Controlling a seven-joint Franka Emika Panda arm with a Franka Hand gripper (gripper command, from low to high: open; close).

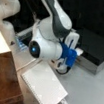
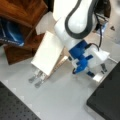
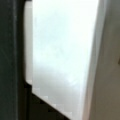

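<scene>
We start at the fingers (image 2: 103, 67). They are two small dark tips at the end of the gripper (image 2: 97, 71), and they point more sideways than down. There is a gap between the two tips, but we cannot tell if they are pressing on something or just hanging free.

Right under them is a small flat piece (image 2: 98, 78), pale and shiny. It is up at the fingers, above the table, just beside the edge of the black box (image 2: 107, 100). In a front view the same small flat piece (image 1: 78, 51) sticks out from the gripper toward the black box (image 1: 97, 50). We think the gripper is tipped sideways so the fingers can get close to such a thin thing. The wrist view shows only a bright white face with a dark strip on its left, and no fingers.

Behind the gripper is a blue part (image 2: 79, 52), and then the big white arm (image 2: 75, 22) bends over it all.

A bit away stands a white board (image 2: 47, 53). It is tilted, and its top rests on the wooden shelf (image 2: 22, 11), which we think keeps it from falling flat. At its low end are metal clips (image 2: 36, 77) that touch the table. They may stop the board from sliding. In a front view the white board (image 1: 44, 87) has a row of tiny holes along its edge.

A black mat (image 2: 15, 107) lies at a front view's bottom left, well apart from the gripper.
</scene>
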